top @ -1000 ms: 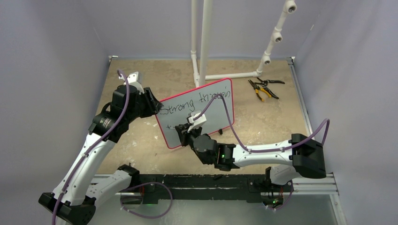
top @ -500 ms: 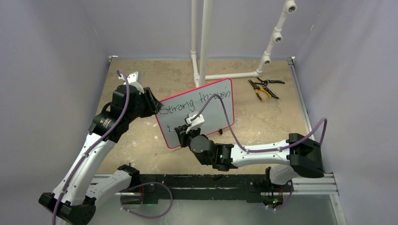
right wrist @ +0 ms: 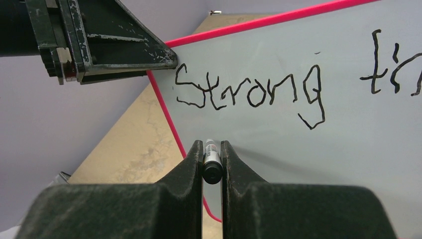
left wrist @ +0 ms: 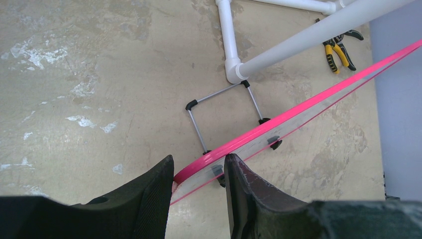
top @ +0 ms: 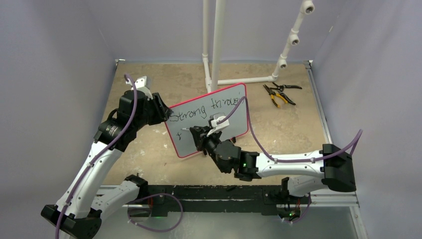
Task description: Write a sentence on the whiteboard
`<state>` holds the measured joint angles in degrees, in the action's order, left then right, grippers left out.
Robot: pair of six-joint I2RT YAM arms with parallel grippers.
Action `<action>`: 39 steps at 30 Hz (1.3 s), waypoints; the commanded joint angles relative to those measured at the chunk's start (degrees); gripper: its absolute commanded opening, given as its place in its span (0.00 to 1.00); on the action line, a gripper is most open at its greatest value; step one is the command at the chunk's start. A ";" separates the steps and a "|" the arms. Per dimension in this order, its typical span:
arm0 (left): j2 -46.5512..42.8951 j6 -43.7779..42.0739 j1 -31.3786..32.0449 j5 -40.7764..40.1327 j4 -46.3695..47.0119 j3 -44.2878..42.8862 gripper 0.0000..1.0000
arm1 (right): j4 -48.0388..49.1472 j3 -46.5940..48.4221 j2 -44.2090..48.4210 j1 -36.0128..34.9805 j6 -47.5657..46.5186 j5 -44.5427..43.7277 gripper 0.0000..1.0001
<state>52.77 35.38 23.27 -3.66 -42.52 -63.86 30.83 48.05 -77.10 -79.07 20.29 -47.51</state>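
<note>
Clamping a black marker point(right wrist: 212, 167) between them, the right fingers point(right wrist: 191, 167) aim it at the lower left of the whiteboard point(right wrist: 308, 149), which stands tilted on the worktop point(top: 298, 124) with its left edge pinched by the left fingers point(left wrist: 152, 191). Of the sentence point(right wrist: 249, 94), the top line, "Strong through", looks done, though its last letters are hard to read from above. The second line seems barely begun, so most of it remains. Whether the tip touches the board is hidden.
</note>
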 commanded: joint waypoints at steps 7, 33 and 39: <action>-0.56 0.55 0.02 0.84 1.82 0.25 0.40 | 3.17 1.39 -1.92 0.27 -2.89 -2.05 0.00; -1.42 1.05 0.02 1.46 1.68 1.08 0.40 | -5.08 2.22 -4.17 1.79 2.53 -0.65 0.00; -1.95 1.14 0.02 1.46 1.49 1.03 0.40 | -6.51 2.42 -4.67 1.76 3.43 0.03 0.00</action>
<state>52.01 35.42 23.27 -3.60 -42.41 -62.92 26.20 48.95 -81.38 -77.93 22.63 -46.78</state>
